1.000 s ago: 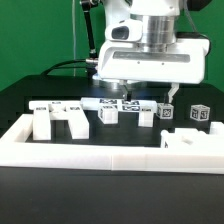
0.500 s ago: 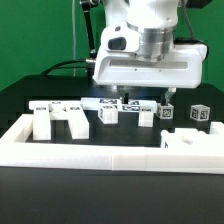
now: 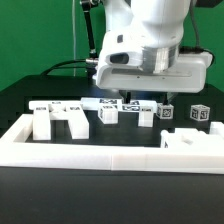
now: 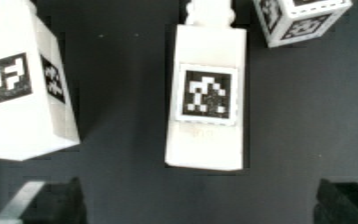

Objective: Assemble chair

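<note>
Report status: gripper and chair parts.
Gripper open, empty, over slab. Slab lies flat, unheld. Block and cube beside it, not touching.

White plastic chair parts [image 4: 208, 50], matt black table [image 3: 100, 142]

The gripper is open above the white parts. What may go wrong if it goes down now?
In the wrist view, the large tagged block lies close beside the long slab; on the way down, one finger might strike it. The small cube stands near the slab's far end, so a slab pushed by the open gripper might knock it.
</note>
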`<act>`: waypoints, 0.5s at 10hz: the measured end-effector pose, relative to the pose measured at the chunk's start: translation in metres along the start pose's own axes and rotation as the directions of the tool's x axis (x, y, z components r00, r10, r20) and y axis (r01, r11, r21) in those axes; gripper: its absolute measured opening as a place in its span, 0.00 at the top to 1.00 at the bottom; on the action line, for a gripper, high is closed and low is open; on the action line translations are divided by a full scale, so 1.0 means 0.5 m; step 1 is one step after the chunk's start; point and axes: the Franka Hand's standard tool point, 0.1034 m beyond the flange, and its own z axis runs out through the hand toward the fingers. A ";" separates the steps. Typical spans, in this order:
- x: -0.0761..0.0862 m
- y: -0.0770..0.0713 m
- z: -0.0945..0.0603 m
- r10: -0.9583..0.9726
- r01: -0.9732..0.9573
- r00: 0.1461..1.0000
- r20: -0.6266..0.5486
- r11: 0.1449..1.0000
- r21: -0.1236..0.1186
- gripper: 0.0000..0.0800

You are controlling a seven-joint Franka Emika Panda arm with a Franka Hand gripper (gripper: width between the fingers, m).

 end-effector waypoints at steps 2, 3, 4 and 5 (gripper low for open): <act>-0.003 0.001 0.011 0.001 -0.001 0.990 0.142 1.000 -0.001 0.19; -0.004 0.001 0.017 0.001 -0.001 0.980 0.197 1.000 -0.003 0.19; -0.008 0.000 0.028 0.001 0.000 0.963 0.270 1.000 -0.005 0.19; -0.004 -0.001 0.040 0.001 0.001 0.948 0.319 1.000 -0.007 0.19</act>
